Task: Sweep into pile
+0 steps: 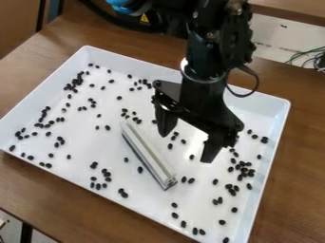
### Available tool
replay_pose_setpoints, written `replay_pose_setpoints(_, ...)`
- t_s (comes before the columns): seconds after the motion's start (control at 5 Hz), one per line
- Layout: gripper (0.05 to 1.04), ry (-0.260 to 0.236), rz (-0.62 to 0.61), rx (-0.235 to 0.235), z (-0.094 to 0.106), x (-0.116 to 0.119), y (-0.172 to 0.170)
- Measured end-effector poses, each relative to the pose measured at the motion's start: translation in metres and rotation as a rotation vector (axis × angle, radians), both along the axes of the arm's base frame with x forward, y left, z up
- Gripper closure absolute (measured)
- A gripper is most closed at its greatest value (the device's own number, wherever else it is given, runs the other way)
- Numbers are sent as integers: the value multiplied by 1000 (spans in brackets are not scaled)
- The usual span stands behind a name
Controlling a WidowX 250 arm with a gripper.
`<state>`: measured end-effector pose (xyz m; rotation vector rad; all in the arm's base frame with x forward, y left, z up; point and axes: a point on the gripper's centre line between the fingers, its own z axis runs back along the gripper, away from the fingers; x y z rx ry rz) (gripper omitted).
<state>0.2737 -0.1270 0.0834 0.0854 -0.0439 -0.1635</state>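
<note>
Black arm angled downward; gripper aslant, fingers wide apart

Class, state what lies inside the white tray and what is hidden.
Scattered black beans and a grey bar. The gripper hides part of the tray; whether beans lie behind it cannot be seen.

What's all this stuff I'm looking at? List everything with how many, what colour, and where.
Small bean-like pieces: too many to count surely, black, scattered across the tray
Tray: one, white, on the table
Bar: one, silvery grey, lying diagonally near the tray's middle
Table: one, brown, under the tray
Wires: several, some green, right edge
Blue object: one, top edge
Robot arm: one, black, from the top edge
Jaws: one pair, black, apart, over the tray
</note>
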Motion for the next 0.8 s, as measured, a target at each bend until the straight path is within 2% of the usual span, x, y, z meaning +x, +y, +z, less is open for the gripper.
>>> replay_pose_setpoints(0.2, 84, 31, 7, 10, -9, -5, 3)
replay_pose_setpoints(0.4, 84, 13, 100, -64, -8, -10, 13)
replay_pose_setpoints(0.6, 84, -46, 344, -129, -5, -12, 44)
replay_pose_setpoints(0.8, 84, -142, 586, -173, -10, -1, 65)
